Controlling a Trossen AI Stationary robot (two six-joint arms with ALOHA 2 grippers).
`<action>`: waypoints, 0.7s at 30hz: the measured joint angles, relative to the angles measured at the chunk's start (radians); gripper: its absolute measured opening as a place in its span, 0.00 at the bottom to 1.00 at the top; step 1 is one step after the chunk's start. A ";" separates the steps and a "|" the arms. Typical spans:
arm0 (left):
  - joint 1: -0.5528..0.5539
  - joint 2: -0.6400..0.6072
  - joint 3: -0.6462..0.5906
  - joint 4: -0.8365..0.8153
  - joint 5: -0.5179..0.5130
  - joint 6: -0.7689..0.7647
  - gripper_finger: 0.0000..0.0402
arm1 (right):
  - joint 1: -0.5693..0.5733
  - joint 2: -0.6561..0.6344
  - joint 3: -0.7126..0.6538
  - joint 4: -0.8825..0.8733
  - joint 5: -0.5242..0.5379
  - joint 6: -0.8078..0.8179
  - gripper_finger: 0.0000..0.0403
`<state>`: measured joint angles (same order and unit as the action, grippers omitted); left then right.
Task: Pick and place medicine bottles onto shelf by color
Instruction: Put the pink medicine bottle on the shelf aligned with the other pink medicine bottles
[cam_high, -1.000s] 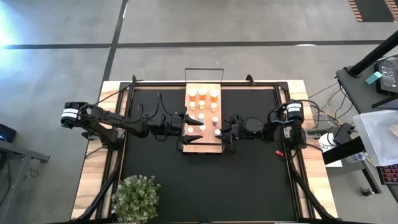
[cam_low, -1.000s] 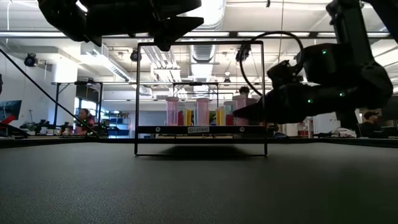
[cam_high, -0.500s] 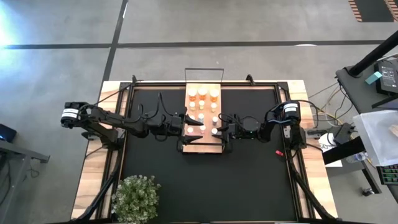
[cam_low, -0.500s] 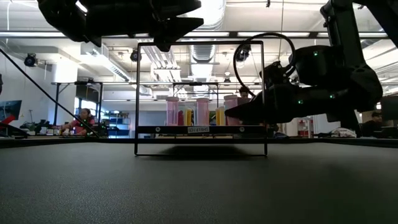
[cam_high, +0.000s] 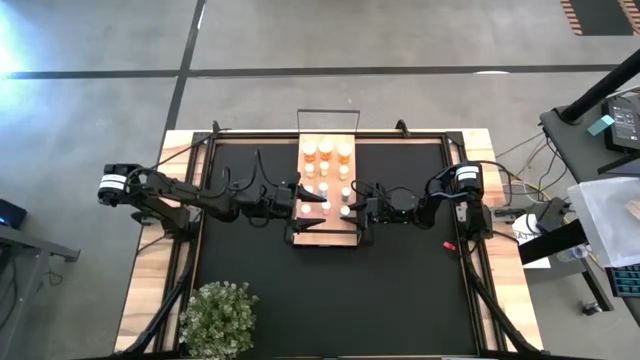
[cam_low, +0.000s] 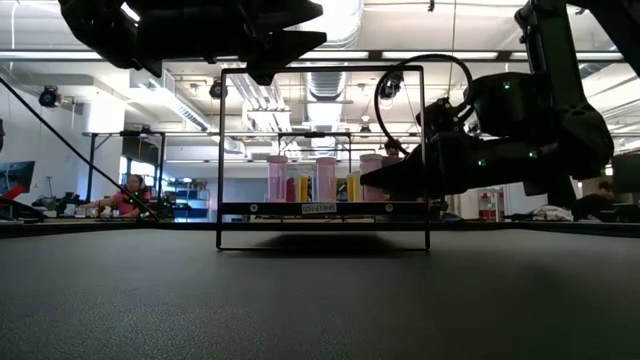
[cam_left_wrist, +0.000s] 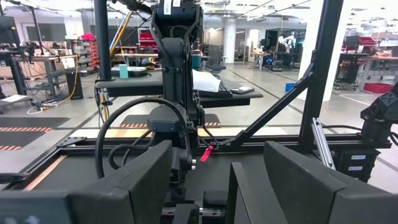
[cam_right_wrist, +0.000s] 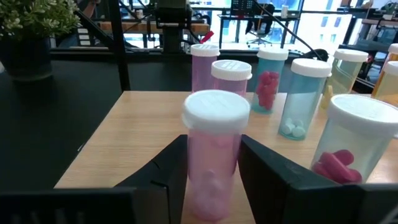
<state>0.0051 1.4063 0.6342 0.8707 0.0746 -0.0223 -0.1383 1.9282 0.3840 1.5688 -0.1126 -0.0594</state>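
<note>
Right pincer (cam_right_wrist: 211, 180) at the right long edge of the shelf (cam_high: 327, 225), fingers part-open with a pink bottle (cam_right_wrist: 213, 155) standing upright between them; both fingers look to be touching its sides, so it reads as grasped (bottle base rests on the wood). White cap sits above the finger tips. Other medicine bottles (cam_high: 326, 172) stand upright in rows on the light-wood board: wider amber ones toward the far end, slim pink and pale ones nearer the middle. Right wrist view shows pale blue-tinted bottles (cam_right_wrist: 303, 96) with pink or white pills just beyond the held one. Shelf sits at the centre of the table (cam_high: 250, 290), nearer its far edge. Left pincer (cam_high: 296, 201) hovers at the shelf's left long edge, fingers spread apart, holding nothing. Potted plant (cam_high: 218, 318) at the table's near left corner.
</note>
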 joint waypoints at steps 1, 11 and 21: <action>0.000 0.000 0.000 0.000 0.000 0.000 0.59 | 0.000 0.000 0.000 0.000 0.000 0.000 0.32; 0.000 0.000 0.000 0.000 0.000 0.000 0.59 | -0.005 0.000 0.000 -0.001 0.008 0.022 0.32; 0.000 -0.042 0.003 -0.081 -0.001 -0.001 0.59 | -0.018 -0.064 -0.002 -0.167 0.009 0.057 0.33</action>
<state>0.0051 1.3644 0.6367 0.7892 0.0739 -0.0235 -0.1558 1.8639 0.3815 1.4020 -0.1037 -0.0023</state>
